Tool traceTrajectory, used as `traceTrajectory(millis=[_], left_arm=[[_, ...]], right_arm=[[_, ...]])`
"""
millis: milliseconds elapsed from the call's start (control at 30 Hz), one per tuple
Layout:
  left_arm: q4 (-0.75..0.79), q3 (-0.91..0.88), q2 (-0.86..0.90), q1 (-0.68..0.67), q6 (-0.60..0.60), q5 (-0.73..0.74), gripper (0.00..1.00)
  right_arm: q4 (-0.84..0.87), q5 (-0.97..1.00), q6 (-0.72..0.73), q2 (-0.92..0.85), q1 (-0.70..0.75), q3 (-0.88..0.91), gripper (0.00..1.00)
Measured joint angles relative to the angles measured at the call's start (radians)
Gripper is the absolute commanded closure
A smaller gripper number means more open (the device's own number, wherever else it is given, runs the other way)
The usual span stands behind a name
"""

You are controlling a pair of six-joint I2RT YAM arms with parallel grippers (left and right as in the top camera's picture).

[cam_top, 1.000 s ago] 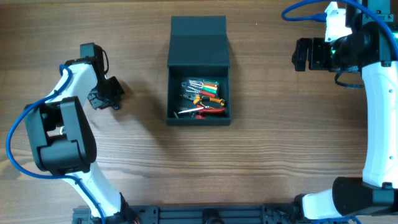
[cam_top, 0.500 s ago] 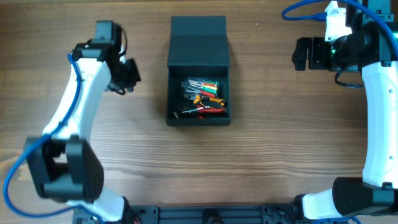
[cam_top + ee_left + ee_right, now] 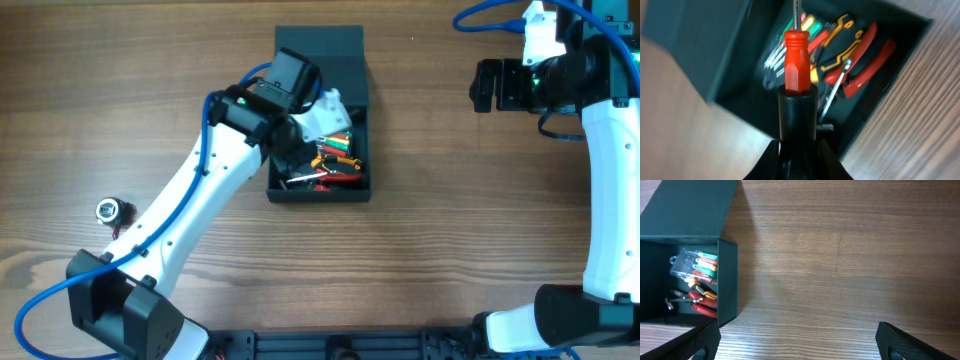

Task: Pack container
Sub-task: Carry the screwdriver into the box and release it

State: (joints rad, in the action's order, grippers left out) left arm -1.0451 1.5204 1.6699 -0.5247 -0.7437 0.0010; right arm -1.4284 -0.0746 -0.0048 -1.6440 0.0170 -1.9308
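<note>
We saw the container (image 3: 320,195) standing open at the middle of the wooden table (image 3: 450,260), its flap lid (image 3: 330,45) folded back on the far side. The left gripper (image 3: 797,92) hung over the open box, clamped on the red handle of a screwdriver (image 3: 797,60), whose metal shaft pointed away from the wrist camera, across the box's inside. We could not tell whether its tip touched anything. Below it, inside the container, lay red-handled pliers (image 3: 870,68), an orange-handled tool (image 3: 842,57) just beside them, and a clear case of small screwdrivers (image 3: 692,265) with green, red and yellow grips, nearer the lid side. The right gripper (image 3: 487,87) stood well apart from the box, over the far right of the table, its fingers (image 3: 905,340) spread wide above the wood. Near the table's left edge lay a small round black-and-silver object (image 3: 108,210), too small for us to name
</note>
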Motion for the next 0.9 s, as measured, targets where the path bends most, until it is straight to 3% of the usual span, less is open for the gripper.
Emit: traceTrajectory(millis=[200,533,900], left_arm=[[0.034,0.000,0.013,-0.005,-0.108,0.019,0.96],[0.085,0.000,0.211,0.023,-0.140,0.028,0.95],[0.111,0.000,0.303,0.079,-0.153,0.028,0.57]], right_arm=[[0.000,0.000,0.000,0.000,0.000,0.000,0.00],[0.000,0.000,0.000,0.000,0.000,0.000,0.00],[0.000,0.000,-0.002,0.000,0.000,0.000,0.00]])
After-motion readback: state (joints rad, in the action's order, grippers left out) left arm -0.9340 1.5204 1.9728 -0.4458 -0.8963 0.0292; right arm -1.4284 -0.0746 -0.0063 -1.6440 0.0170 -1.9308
